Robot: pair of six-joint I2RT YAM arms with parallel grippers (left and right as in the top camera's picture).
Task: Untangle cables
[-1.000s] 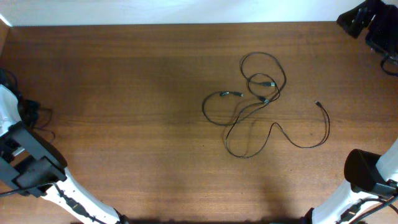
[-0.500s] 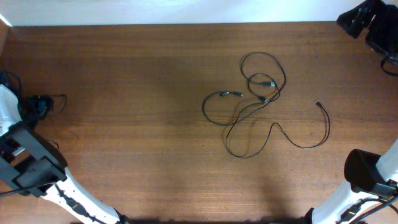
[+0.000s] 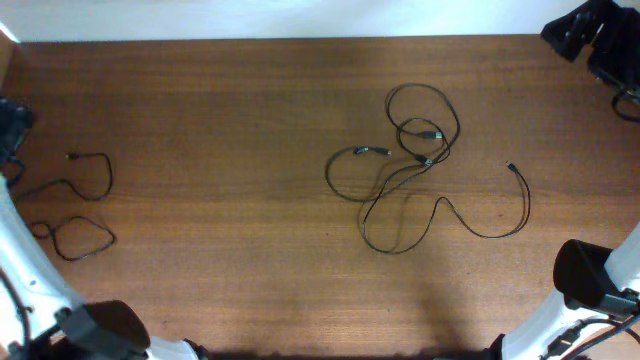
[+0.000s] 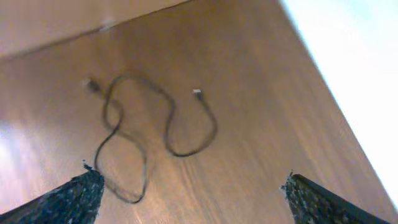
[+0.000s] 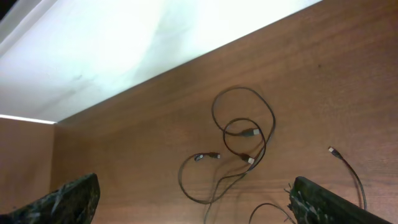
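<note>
At the far left of the brown wooden table (image 3: 220, 120), one thin black cord with small plug ends (image 3: 108, 175) lies by itself in a few loose curves, well apart from everything else. Both of its plugs are free, and it crosses itself but no other strand. The left wrist view looks down at a slant on this cord. The left fingers (image 4: 65, 200) stand spread wide at the bottom corners of that view, with nothing between them and nothing touching them. That part of the job looks finished: one cord sits separate and the left arm is empty-handed. A broad stretch of bare wood follows towards the middle. Right of centre lies the remaining knot of thin black cords (image 3: 426, 160): a rounded loop at the top, smaller loops crossing under it where two plugs sit close together, and a wider loop to the left ending in another plug. One long strand swings out to the lower right and ends in a loose plug (image 3: 510, 167). How many cords make up this knot cannot be told for certain, but at least two overlap. The right fingers (image 5: 329, 202) are likewise spread wide and hold nothing, hanging well back from the knot. Most of the work, by this look, is left: those crossed loops need pulling apart strand by strand.
</note>
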